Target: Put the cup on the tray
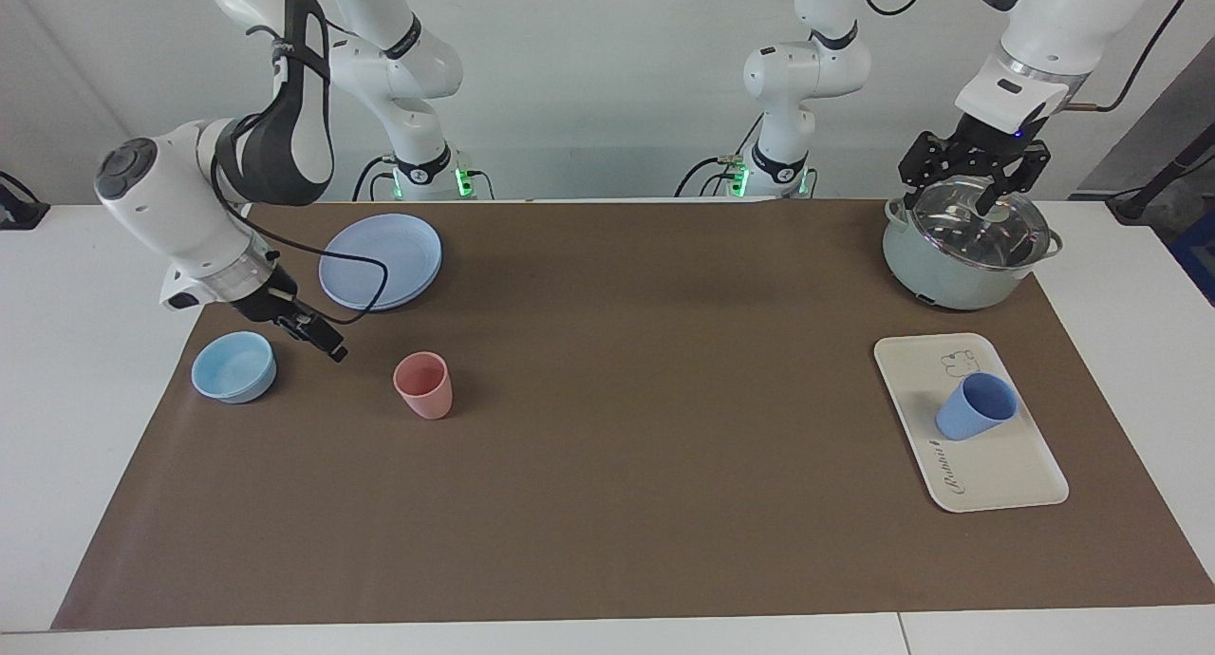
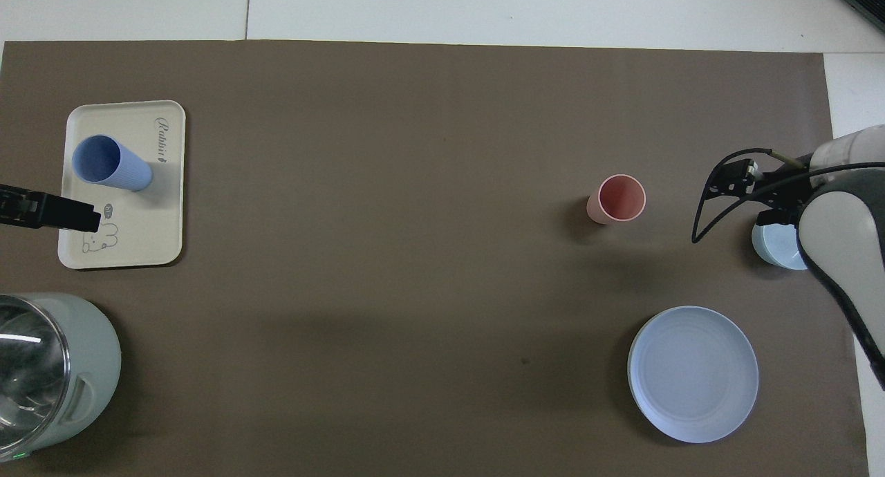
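You can see the small periwinkle-blue plastic tumbler (image 1: 977,405) standing upright on the flat cream-white rectangular tray (image 1: 1006,470), resting near the end with the bear drawing and apart from the cursive lettering. That tray lies on the brown mat (image 1: 626,427) covering the table (image 1: 85,370), at the left arm's end, farther from the robots than the grey-green pot with a glass lid (image 1: 966,244).

Your left gripper (image 1: 974,175) hangs over that pot's lid, its fingers spread apart and holding nothing. In the overhead view only a dark tip of it (image 2: 45,211) shows, overlapping the tray's edge, but the facing view places it up above the pot, clear of the tumbler.

Your right gripper (image 1: 313,332) is raised above the mat at the right arm's end, over the gap between the shallow light-blue bowl (image 1: 233,366) and the pink plastic tumbler (image 1: 423,384). Its fingers stand apart and empty, touching neither. The pink tumbler stands upright on the mat, well apart from the tray. The round pale-blue plate (image 1: 381,260) sits nearer to the robots than both the bowl and the pink tumbler.
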You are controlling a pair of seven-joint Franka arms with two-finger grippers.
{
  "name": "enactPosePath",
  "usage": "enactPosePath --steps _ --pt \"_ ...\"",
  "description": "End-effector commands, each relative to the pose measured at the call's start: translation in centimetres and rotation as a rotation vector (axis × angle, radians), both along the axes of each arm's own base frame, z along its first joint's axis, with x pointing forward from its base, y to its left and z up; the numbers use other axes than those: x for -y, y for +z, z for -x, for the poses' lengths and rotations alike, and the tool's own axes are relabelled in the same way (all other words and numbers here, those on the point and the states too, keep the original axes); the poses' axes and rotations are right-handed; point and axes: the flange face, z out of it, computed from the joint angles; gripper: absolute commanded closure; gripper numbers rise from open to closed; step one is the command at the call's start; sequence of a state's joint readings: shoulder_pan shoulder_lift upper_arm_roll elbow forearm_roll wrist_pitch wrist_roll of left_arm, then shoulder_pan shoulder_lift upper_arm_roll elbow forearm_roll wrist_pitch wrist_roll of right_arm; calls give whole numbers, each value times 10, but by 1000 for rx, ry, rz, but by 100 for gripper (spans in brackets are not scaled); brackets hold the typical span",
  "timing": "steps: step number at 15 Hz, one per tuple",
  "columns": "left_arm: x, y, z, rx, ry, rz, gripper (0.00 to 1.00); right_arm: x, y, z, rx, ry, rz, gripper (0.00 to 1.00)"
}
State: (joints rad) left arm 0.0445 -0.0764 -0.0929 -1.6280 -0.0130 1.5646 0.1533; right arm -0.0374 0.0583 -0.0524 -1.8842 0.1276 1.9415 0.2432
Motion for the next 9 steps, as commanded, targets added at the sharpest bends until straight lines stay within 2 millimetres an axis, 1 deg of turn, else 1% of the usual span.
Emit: enactPosePath --steps 1,2,5,7,9 --pt "-2 -3 3 -22 13 -3 0 -7 39 14 24 134 50 1" --pt "-6 -2 2 -19 19 -3 0 -8 55 13 18 145 56 1" --pt "-11 -3 2 -21 30 -3 0 -5 92 14 14 233 124 1" --pt "-11 -3 2 -21 28 -3 0 -4 116 14 -7 252 158 1" --pt "-11 -3 2 -21 28 -3 0 -11 142 12 -20 264 167 1"
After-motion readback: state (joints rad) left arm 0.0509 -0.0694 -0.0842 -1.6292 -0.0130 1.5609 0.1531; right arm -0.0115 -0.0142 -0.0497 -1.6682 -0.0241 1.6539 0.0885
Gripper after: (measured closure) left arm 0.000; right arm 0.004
